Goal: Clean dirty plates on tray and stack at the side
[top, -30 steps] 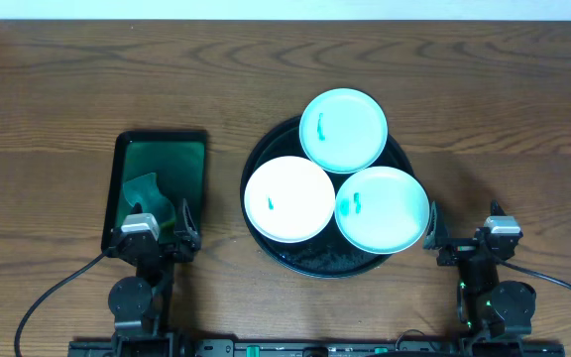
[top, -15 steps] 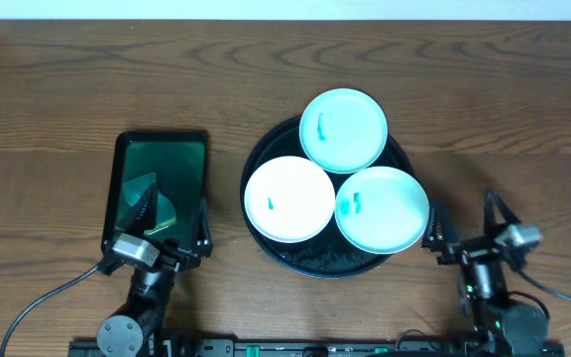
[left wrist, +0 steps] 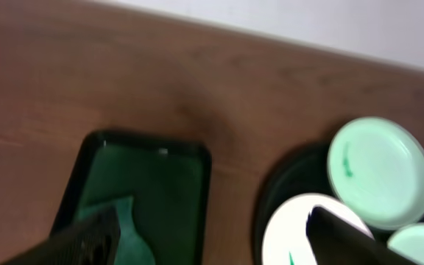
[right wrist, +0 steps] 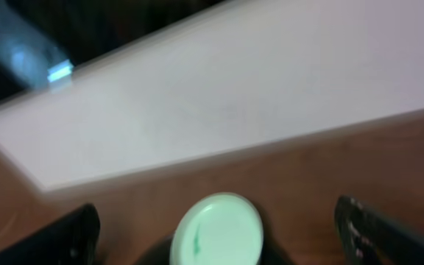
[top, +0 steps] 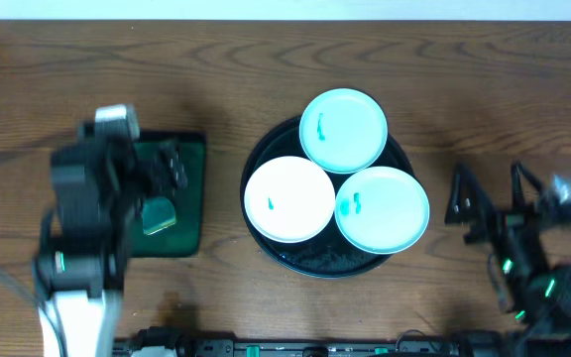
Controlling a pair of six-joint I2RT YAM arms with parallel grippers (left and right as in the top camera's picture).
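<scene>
A green-lined dish [top: 188, 213] is seen left of the tray [top: 315, 260], where three plates [top: 287, 198] lie flat. The left tool [left wrist: 213, 213] and right tool [right wrist: 216, 208] are spread wide, empty.

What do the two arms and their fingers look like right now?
Both arms are mostly black. The left arm has a grey wrist module, a white lower link and a green light. The right arm has a grey module and green lights. Fingers are black and angular.

2 black arms [top: 82, 213], silver caps [top: 115, 120], green lights [top: 509, 266]
</scene>
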